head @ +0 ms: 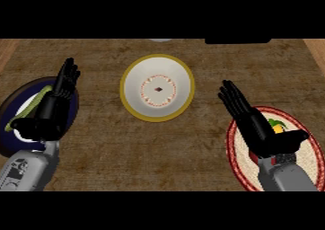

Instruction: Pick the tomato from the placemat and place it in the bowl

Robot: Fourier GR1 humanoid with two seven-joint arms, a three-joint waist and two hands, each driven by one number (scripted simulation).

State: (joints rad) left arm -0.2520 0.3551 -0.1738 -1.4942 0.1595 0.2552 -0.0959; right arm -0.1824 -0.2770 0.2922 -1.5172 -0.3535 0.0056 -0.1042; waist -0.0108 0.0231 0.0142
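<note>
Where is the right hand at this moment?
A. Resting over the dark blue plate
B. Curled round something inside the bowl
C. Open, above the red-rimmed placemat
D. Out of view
C: the right hand has straight fingers and sits over the red-rimmed placemat, apart from the bowl.

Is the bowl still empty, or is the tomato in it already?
Empty. The bowl shows only its patterned white inside; nothing lies in it. The right hand, fingers straight, is over the placemat.

A brown mottled counter (105,157) fills the view (paler wood strips edge both sides).
</note>
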